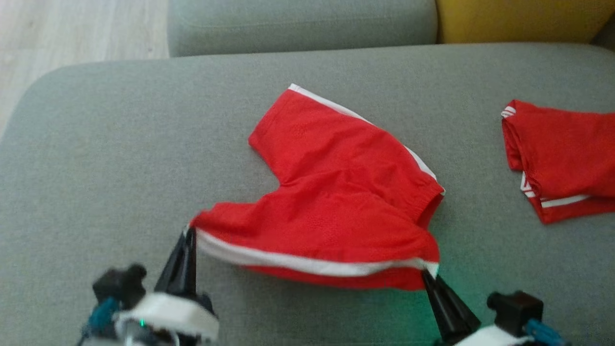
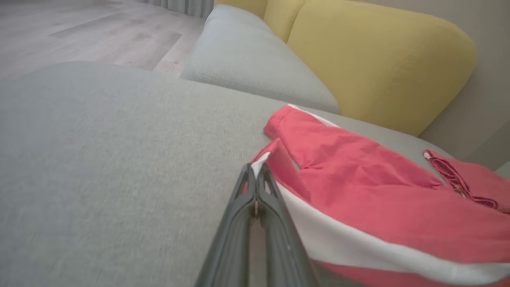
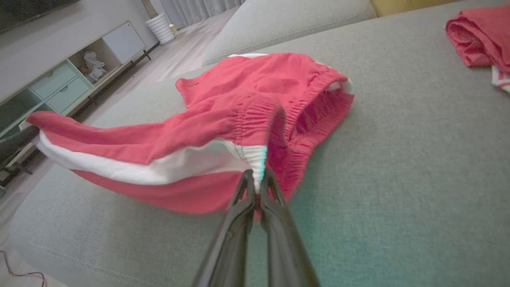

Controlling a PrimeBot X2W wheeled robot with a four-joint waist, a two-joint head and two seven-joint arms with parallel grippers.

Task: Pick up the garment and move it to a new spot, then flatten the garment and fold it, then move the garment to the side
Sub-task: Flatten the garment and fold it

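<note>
Fingers [image 1: 185, 264] on garment [image 1: 346, 192], other shorts [image 1: 562, 158] aside

We look steeply down from the head onto the grey sofa seat [image 1: 96, 144]. Our wrist cameras sit low and close. The left faces the far yellow backrest [image 2: 378, 59], the right the left-hand cabinet [image 3: 59, 83] — all three share the red shorts [image 1: 336, 192].

Right fingers [image 3: 273, 215] pinch red shorts [image 3: 247, 91] (edge raised).
</note>
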